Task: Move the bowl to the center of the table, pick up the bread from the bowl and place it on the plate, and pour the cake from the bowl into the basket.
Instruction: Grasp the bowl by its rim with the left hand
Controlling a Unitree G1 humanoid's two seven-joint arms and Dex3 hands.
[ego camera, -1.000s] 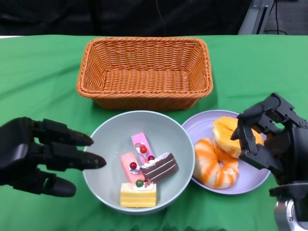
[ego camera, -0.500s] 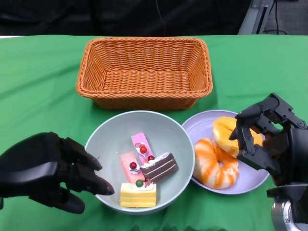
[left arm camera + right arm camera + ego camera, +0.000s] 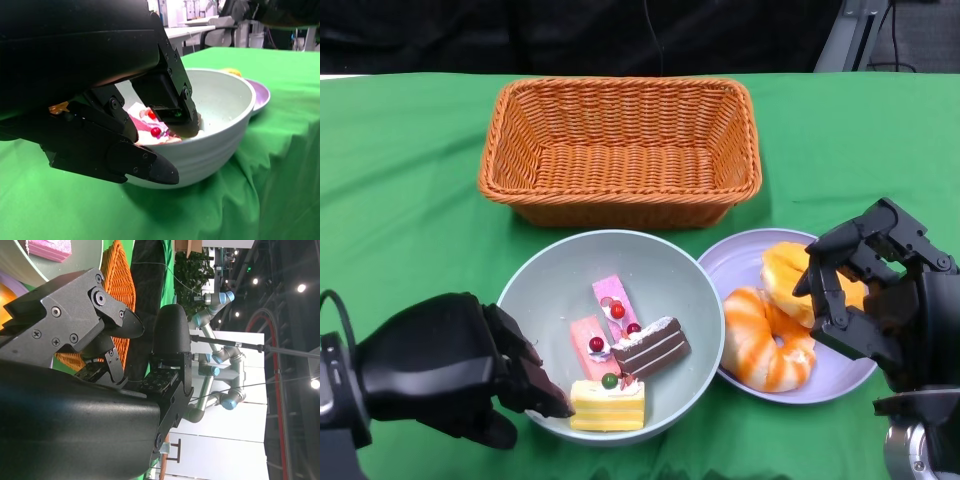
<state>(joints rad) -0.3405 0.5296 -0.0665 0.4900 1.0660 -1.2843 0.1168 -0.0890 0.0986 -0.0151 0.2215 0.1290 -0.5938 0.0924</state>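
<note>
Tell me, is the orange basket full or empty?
Empty. The head view looks straight into the basket and shows only its bare woven floor; the cake slices lie in the bowl in front of it.

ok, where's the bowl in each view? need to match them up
Head view: the bowl sits lower centre, between the left hand and the plate.
Left wrist view: bowl fills the middle, with fingers over its near rim.
Right wrist view: only a pale curved sliver at the upper left corner.
Shared landmark: the orange basket, also visible in the right wrist view.
</note>
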